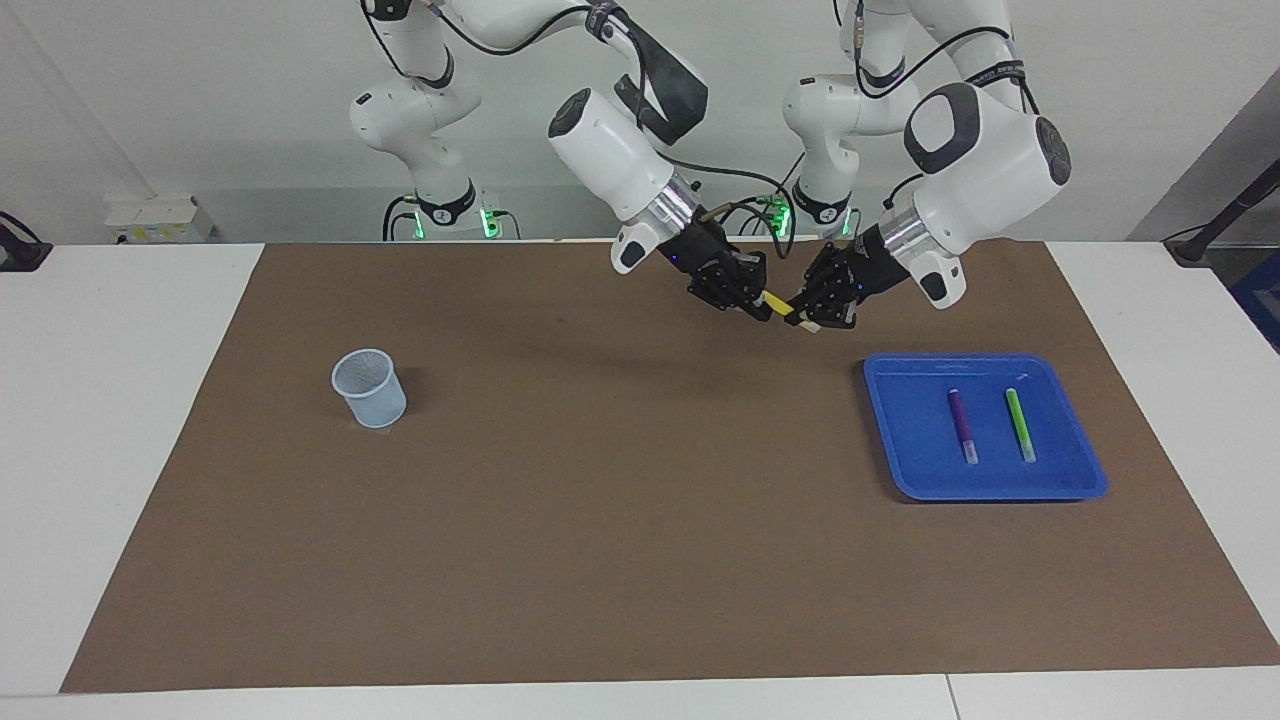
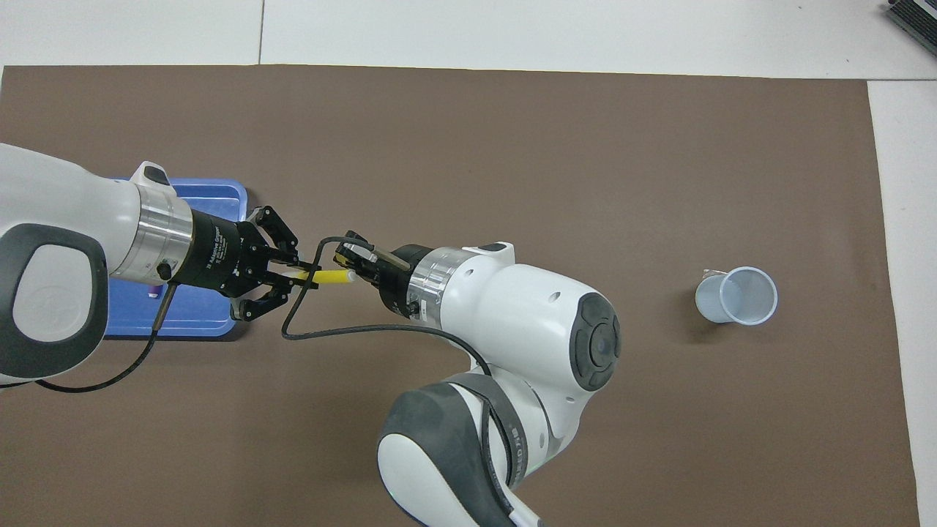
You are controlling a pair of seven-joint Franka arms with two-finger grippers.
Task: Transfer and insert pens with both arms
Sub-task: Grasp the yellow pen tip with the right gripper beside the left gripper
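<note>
We see three pens: the yellow pen [image 1: 778, 303] hangs in the air over the brown mat [image 1: 640, 560], gripped at one end by the left gripper [image 1: 808, 318], its other end free, the right gripper's fingers closed beside it. The purple pen [image 1: 962, 425] and green pen [image 1: 1021, 424] lie parallel, apart, in the blue tray [image 1: 900, 440] near the desk's left-arm end. One cup [image 1: 369, 388] stands toward the right-arm end, with wide bare mat between.

White print on left gripper [image 2: 296, 272] body, not legible
</note>
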